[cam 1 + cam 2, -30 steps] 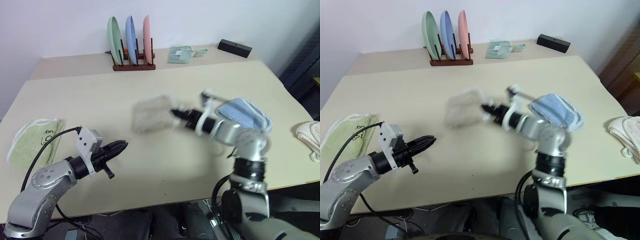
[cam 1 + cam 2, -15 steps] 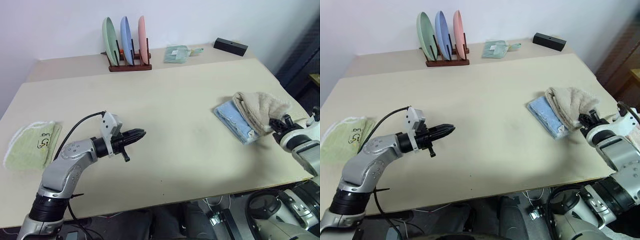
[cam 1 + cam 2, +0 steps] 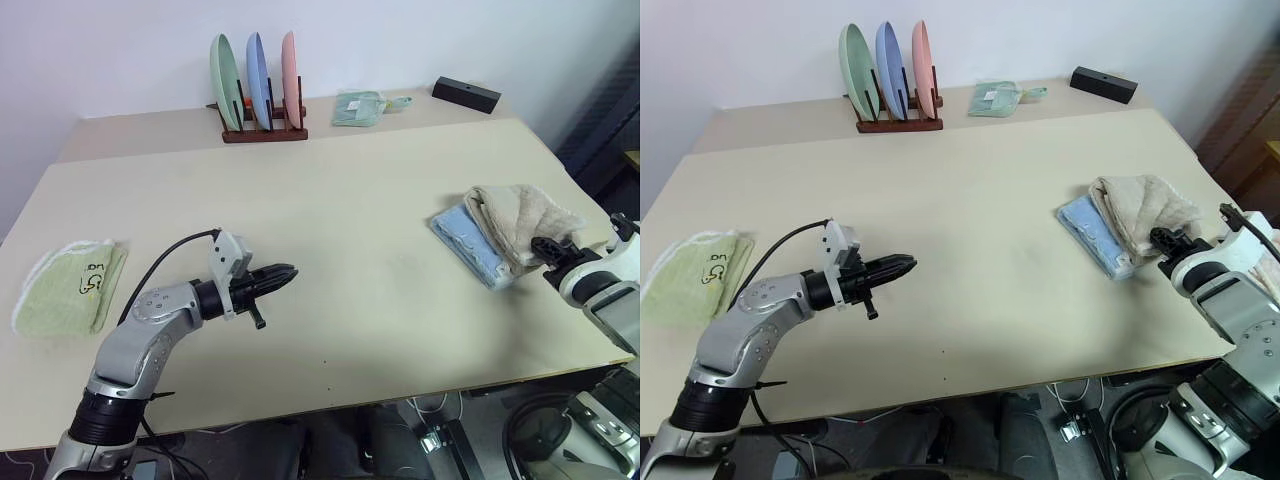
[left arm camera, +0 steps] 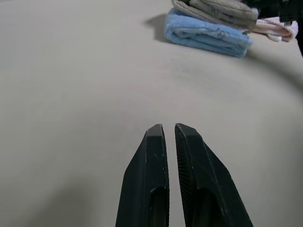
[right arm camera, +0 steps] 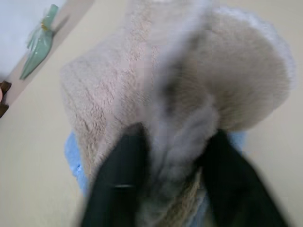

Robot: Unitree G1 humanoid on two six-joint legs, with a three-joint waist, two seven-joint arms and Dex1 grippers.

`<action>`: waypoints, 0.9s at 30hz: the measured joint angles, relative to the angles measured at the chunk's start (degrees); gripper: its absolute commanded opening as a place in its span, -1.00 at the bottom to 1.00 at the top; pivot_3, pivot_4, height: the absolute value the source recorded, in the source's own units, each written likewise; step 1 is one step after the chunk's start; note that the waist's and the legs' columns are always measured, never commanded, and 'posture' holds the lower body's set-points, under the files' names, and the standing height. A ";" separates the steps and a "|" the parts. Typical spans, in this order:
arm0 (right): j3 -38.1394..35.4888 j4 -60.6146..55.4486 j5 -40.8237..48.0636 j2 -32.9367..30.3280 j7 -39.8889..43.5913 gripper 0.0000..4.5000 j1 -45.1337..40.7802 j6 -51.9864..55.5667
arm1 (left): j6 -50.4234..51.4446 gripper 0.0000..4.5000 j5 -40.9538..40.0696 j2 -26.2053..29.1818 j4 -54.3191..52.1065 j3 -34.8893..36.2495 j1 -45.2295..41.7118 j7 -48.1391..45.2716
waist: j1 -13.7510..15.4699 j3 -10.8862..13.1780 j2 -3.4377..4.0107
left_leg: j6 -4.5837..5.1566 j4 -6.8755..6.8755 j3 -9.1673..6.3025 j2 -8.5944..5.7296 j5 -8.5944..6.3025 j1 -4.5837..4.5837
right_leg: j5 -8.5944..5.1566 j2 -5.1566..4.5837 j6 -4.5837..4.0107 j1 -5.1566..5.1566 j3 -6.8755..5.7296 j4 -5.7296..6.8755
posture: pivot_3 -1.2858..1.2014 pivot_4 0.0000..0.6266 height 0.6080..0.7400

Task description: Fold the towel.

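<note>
The towel (image 3: 520, 215), beige terry cloth, lies bunched in a fold on top of a light blue folded towel (image 3: 465, 240) at the table's right side. My right gripper (image 3: 548, 248) sits at the towel's near edge. In the right wrist view its two black fingers (image 5: 125, 156) stand apart on either side of a ridge of the towel (image 5: 180, 71). My left gripper (image 3: 285, 272) hovers low over bare table left of centre, pointing toward the towels. Its fingers (image 4: 156, 156) are shut with nothing between them.
A light green towel (image 3: 65, 288) lies at the left edge. A wooden rack with three plates (image 3: 262, 95), a small green cloth (image 3: 362, 107) and a black box (image 3: 467, 95) line the far side. A pale pink cloth (image 4: 277, 29) lies beyond the towels.
My right gripper carried the towel from the table's middle to the right, onto the blue towel, and its fingers have spread. The left gripper reached a little further toward the centre.
</note>
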 measured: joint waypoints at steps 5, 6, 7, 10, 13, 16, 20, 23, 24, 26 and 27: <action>3.46 -1.20 -3.36 -4.17 0.83 0.78 0.62 -6.98 | -0.05 -0.84 0.01 0.01 -0.30 0.12 1.23 -0.06 | 0.13 0.00 0.00 | 0.00 0.02 0.00 -0.01 0.00 0.00 | 0.00 -0.01 0.00 0.01 -0.01 0.00 | 0.03 -0.52 1.00; 4.21 -1.65 -4.35 -5.47 1.15 0.78 0.81 -8.37 | -0.13 -0.84 0.05 0.01 -0.26 0.12 1.20 -0.08 | 0.11 0.00 0.00 | 0.00 0.01 0.00 -0.01 0.00 0.00 | 0.00 0.00 0.00 0.01 -0.01 -0.01 | 0.03 -0.52 1.00; 5.50 -1.95 -5.56 -7.24 1.82 0.78 1.40 -9.93 | -0.27 -0.84 0.12 0.00 -0.12 0.13 1.13 -0.06 | 0.11 0.00 0.00 | 0.00 0.01 0.00 -0.01 0.00 0.00 | 0.00 0.00 0.00 0.00 -0.01 -0.02 | 0.03 -0.52 1.00; 8.82 -2.75 -10.05 -12.05 3.81 0.78 3.32 -15.13 | -0.53 -0.84 0.21 0.00 0.93 0.54 0.92 0.27 | 0.06 0.00 -0.01 | 0.00 0.01 0.00 -0.01 0.00 0.01 | 0.00 0.00 0.01 0.02 -0.02 -0.01 | 0.03 -0.52 1.00; 11.19 -1.99 -13.74 -15.15 5.67 0.78 4.68 -18.72 | -1.34 -0.84 0.79 0.01 1.87 0.81 0.84 0.81 | 0.04 0.00 -0.01 | 0.00 0.02 0.02 0.00 0.00 0.02 | 0.00 0.00 0.01 0.02 0.00 -0.01 | 0.03 -0.52 1.00; 16.47 -1.71 -17.80 -18.95 9.66 0.78 6.26 -22.86 | -3.27 -0.84 2.54 0.88 4.00 2.83 1.10 1.68 | 0.01 0.00 -0.01 | -0.01 0.00 0.02 0.00 0.00 0.02 | 0.00 0.00 0.01 0.00 -0.01 -0.01 | 0.03 -0.52 1.00; 26.12 -2.83 -20.29 -21.72 19.46 0.78 6.25 -29.93 | -7.49 -0.84 6.26 1.29 8.16 6.45 0.83 5.94 | -0.07 0.00 -0.01 | -0.01 -0.01 0.03 0.01 0.00 0.05 | 0.00 0.01 0.01 0.01 -0.01 -0.01 | 0.03 -0.52 1.00; 36.87 -6.85 -23.16 -23.85 29.05 0.78 7.63 -37.73 | -10.64 -0.84 8.63 2.91 10.32 9.22 1.43 7.47 | 0.00 0.03 -0.06 | -0.01 -0.01 0.01 0.01 0.00 0.00 | -0.01 0.01 0.01 -0.01 -0.05 -0.06 | 0.03 -0.52 1.00; 39.65 -7.44 -24.08 -23.84 31.93 0.78 7.89 -40.16 | -11.68 -0.84 9.09 3.43 10.37 10.01 1.93 7.72 | 0.12 0.03 -0.07 | 0.00 0.02 0.00 0.00 0.00 -0.01 | 0.00 0.00 0.02 0.02 -0.06 -0.08 | 0.03 -0.52 1.00; 44.34 -7.25 -25.13 -23.50 36.64 0.78 7.95 -43.95 | -13.00 -0.84 9.41 4.01 10.30 12.04 3.81 8.10 | 0.25 0.04 -0.09 | 0.04 0.08 0.00 -0.02 -0.03 0.00 | 0.00 -0.01 0.03 0.07 -0.07 -0.13 | 0.03 -0.52 1.00; 46.06 -6.92 -25.69 -23.16 38.25 0.78 7.92 -45.30 | -13.16 -0.84 9.44 4.02 10.22 12.85 4.69 8.33 | 0.27 0.04 -0.10 | 0.05 0.11 0.00 -0.02 -0.04 0.00 | 0.01 -0.02 0.03 0.09 -0.07 -0.13 | 0.03 -0.52 1.00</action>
